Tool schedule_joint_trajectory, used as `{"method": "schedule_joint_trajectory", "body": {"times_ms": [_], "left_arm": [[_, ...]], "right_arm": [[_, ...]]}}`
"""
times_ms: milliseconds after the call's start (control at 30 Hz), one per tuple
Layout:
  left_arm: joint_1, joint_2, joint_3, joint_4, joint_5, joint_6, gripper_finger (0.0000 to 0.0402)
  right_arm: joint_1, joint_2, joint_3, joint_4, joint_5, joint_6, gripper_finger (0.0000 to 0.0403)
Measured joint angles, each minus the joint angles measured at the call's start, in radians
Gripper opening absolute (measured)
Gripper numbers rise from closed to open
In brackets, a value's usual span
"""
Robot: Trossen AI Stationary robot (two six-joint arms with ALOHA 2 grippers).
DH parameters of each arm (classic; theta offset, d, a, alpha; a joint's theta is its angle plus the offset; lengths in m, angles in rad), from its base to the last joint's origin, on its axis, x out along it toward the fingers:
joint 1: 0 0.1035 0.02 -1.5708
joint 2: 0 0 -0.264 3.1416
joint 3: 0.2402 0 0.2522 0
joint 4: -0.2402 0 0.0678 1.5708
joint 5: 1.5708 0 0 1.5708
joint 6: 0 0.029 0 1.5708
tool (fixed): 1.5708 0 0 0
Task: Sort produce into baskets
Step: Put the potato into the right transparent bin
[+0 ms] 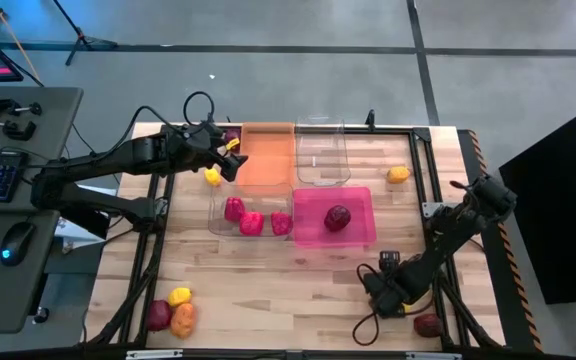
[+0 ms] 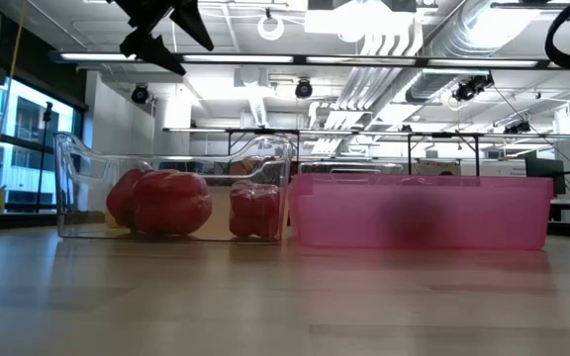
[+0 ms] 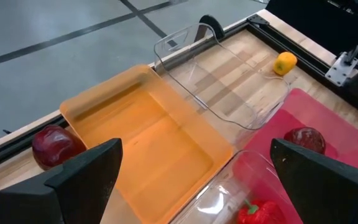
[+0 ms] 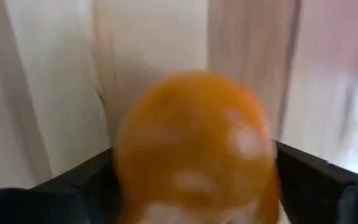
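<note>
My left gripper (image 1: 230, 157) hangs open and empty over the near left part of the translucent orange bin (image 1: 266, 158); the left wrist view shows its fingers wide apart (image 3: 196, 149). My right gripper (image 1: 386, 288) is near the table's front right, closing on an orange fruit (image 4: 194, 149). A clear bin (image 1: 251, 215) holds three red peppers. The pink bin (image 1: 356, 228) holds a maroon piece (image 1: 337, 217). A second clear bin (image 1: 322, 152) stands at the far side. A yellow piece (image 1: 212, 177) lies on the table below my left gripper. My right gripper is closing to pinch the orange fruit by two opposite sides (image 4: 124, 171), one finger on each. The fingers point down at the wooden table. The gripper hides the fruit in the high view, so I cannot tell whether it is lifted or rests on the table.
A maroon piece (image 3: 56, 144) lies by the orange bin's far left corner. A yellow-orange piece (image 1: 398, 174) lies right of the far clear bin. A maroon piece (image 1: 428, 324) lies at the front right. A yellow (image 1: 179, 296), a maroon (image 1: 158, 315) and an orange piece (image 1: 182, 320) lie at the front left.
</note>
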Motion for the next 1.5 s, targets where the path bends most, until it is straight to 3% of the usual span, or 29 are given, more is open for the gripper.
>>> {"method": "schedule_joint_trajectory", "body": {"times_ms": [167, 300, 433, 533, 633, 800, 933, 1133, 1267, 1500], "left_arm": [[0.000, -0.001, 0.000, 0.060, -0.002, 0.042, 0.0395], [0.000, -0.013, 0.000, 0.112, -0.002, 0.078, 0.0395], [0.001, -0.040, 0.025, 0.126, 0.021, 0.087, 0.0395], [0.000, -0.059, 0.079, 0.111, 0.028, 0.111, 0.0395], [0.000, -0.072, 0.130, 0.109, 0.026, 0.168, 0.0395], [0.000, -0.074, 0.160, 0.098, -0.003, 0.243, 0.0395], [0.001, -0.066, 0.160, 0.057, -0.006, 0.259, 0.0395], [-0.002, -0.050, 0.159, -0.023, 0.036, 0.194, 0.0395], [-0.012, -0.051, 0.157, -0.061, 0.043, 0.144, 0.0395], [-0.083, -0.054, 0.085, -0.071, 0.061, 0.032, 0.0395]], "right_arm": [[-0.024, -0.093, 0.000, -0.144, 0.016, 0.000, 0.0234], [-0.081, -0.258, 0.025, -0.295, 0.112, -0.023, 0.0230], [-0.191, -0.426, 0.091, -0.380, 0.288, -0.046, 0.0230], [-0.309, -0.513, 0.114, -0.331, 0.432, -0.107, 0.0230], [-0.459, -0.536, 0.105, -0.189, 0.481, -0.275, 0.0230], [-0.740, -0.462, 0.071, 0.218, 0.418, -0.606, 0.0235], [-0.959, -0.365, 0.069, 0.449, 0.338, -0.771, 0.0238], [-1.168, -0.251, 0.069, 0.649, 0.130, -0.638, 0.0250], [-1.226, -0.208, 0.068, 0.630, 0.140, -0.483, 0.0266], [-1.277, -0.172, 0.068, 0.608, 0.096, -0.494, 0.0278]]}}
